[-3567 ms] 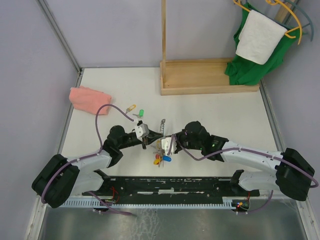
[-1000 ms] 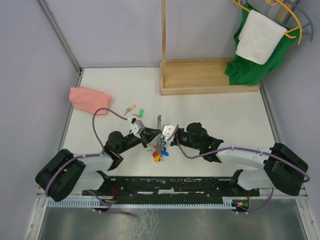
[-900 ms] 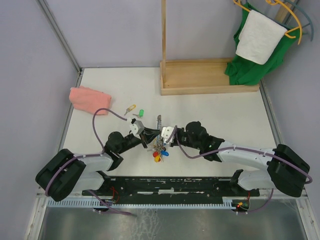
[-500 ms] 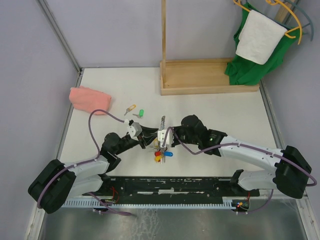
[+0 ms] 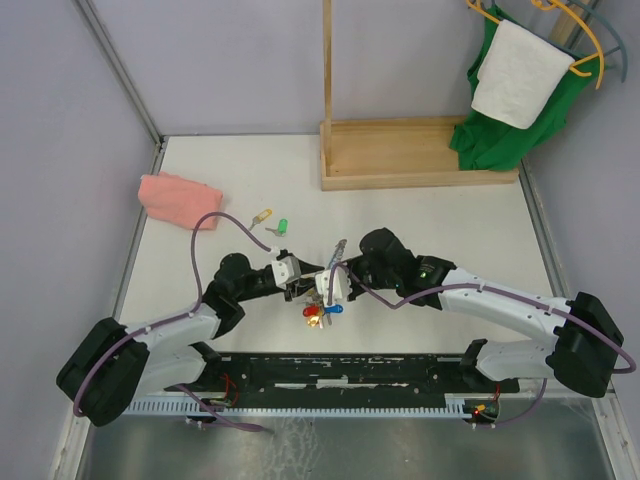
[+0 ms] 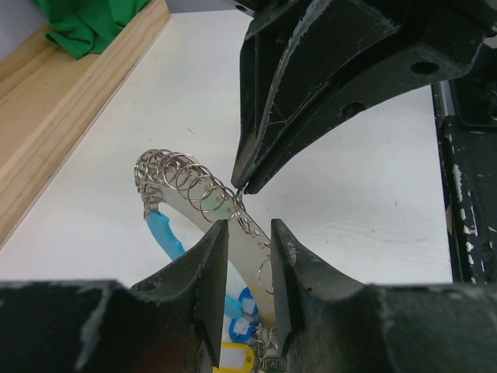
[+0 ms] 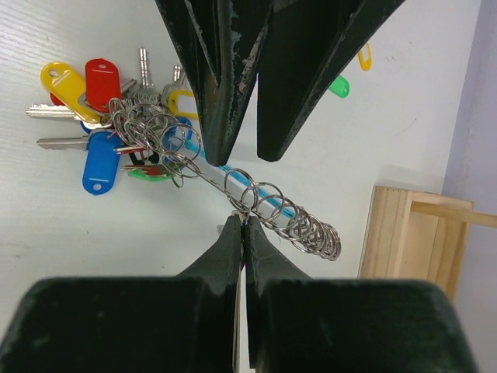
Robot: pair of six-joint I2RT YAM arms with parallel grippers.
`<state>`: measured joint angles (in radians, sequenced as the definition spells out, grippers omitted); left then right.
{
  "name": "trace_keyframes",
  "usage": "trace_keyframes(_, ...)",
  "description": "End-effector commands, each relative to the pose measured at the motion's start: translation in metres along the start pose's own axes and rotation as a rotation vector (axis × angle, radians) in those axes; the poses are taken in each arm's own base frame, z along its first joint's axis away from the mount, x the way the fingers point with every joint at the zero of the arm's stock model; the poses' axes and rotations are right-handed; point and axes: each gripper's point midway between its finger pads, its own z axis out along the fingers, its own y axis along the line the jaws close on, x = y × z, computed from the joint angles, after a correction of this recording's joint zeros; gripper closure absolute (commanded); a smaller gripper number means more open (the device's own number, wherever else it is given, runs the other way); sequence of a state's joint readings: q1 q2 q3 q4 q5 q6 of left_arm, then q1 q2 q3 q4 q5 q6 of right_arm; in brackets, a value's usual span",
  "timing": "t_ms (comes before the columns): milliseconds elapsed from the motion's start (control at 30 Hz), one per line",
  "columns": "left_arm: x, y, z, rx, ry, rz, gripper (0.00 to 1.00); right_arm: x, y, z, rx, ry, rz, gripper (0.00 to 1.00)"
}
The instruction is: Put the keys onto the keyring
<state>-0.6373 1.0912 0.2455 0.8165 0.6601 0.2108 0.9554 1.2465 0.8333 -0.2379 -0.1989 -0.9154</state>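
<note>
Left fingers [image 6: 194, 272]: they are open and empty beside the keyring [image 6: 186, 185].
Right fingers [image 7: 229, 256]: they are pressing tight together, and their tip is touching one small ring on the keyring. They are pinching that ring and holding the keyring up off the counter.
Where the keyring is: it is sitting right between the two sets of fingers, in front of the arm bases.
Which way it is pointing: its long side is running from the hanging keys [image 7: 105, 116] at the near end, up and away to the far end, where the small rings are crowding together.
Loose keys: the yellow key [image 5: 262, 215] and the green key [image 5: 282, 226] are lying on the counter, just beside each other. They are lying past the left fingers, further back and a little to the left.
Nearer arm: the left arm is sitting nearer to the loose keys, and it is holding nothing. So I am guessing the left arm is the one that has to go and fetch them.
Counting: two arms, one keyring, two loose keys. At least five coloured tags are hanging on the keyring. The small rings are too many to count.
</note>
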Motion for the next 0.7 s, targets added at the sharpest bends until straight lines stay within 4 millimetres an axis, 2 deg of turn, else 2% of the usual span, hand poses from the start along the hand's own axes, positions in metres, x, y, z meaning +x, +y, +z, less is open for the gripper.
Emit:
trace_keyframes(0,-0.013,-0.001,0.008,0.07,-0.021,0.113,0.64,-0.027,-0.025,-0.011,0.058,-0.073,-0.056,0.99)
trace_keyframes(267,-0.014,-0.002,0.013,0.094,-0.015,0.08,0.66,-0.032,-0.03,-0.014,0.069,-0.078,-0.069,0.99)
trace_keyframes(433,-0.011,0.007,0.017,0.05,0.005,0.026,0.69,-0.036,-0.032,-0.016,0.074,-0.083,-0.075,0.99)
trace_keyframes(667,-0.008,0.01,0.018,0.041,0.025,0.0,0.71,-0.038,-0.033,-0.015,0.074,-0.086,-0.081,0.99)
